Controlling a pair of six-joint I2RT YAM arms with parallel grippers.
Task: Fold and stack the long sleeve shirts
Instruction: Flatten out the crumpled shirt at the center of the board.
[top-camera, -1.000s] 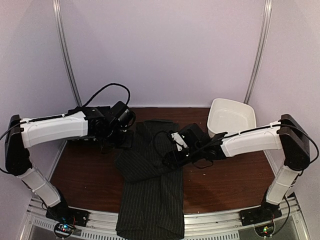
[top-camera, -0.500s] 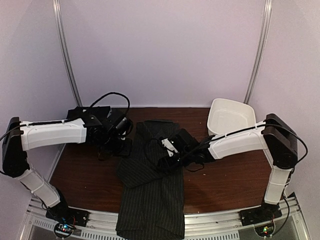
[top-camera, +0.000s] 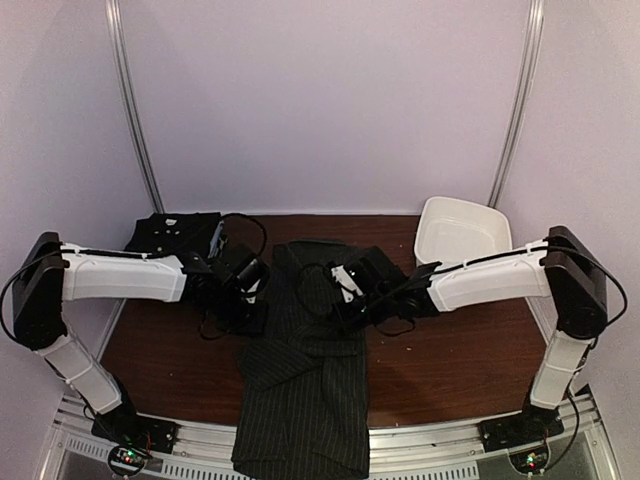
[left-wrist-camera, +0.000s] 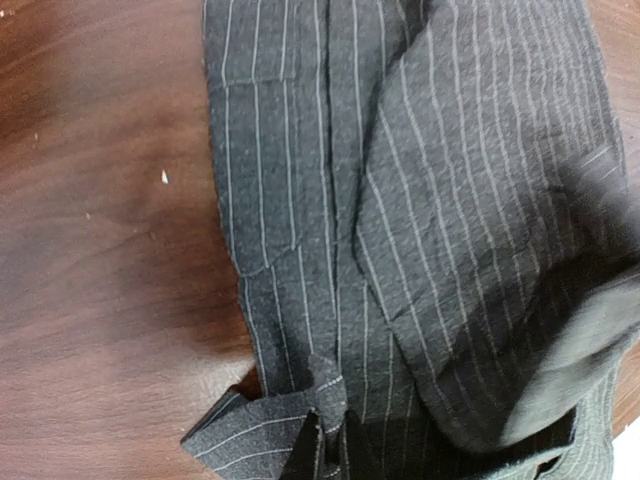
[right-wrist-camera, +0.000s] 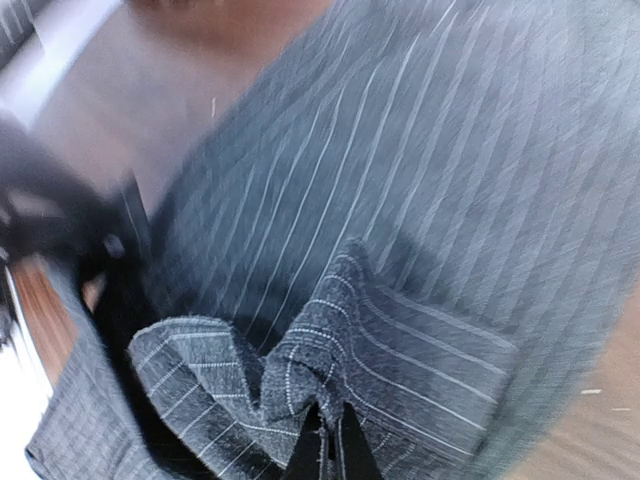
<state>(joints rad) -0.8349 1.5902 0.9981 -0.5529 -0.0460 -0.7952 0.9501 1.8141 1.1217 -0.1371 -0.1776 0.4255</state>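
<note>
Top external view shows the pinstriped shirt (top-camera: 300, 380) lying in the middle of the brown surface (top-camera: 450, 350), with its near end hanging over the near edge. The left fingers (top-camera: 250, 297) are at its left edge, and the right fingers (top-camera: 338, 292) are over its far part. In the wrist views both pairs of fingers are closed, each pinching a small bunch of the striped cloth. A second dark shirt (top-camera: 170, 228) lies folded in the far left corner. A white tub (top-camera: 462, 240) stands at the far right.
</note>
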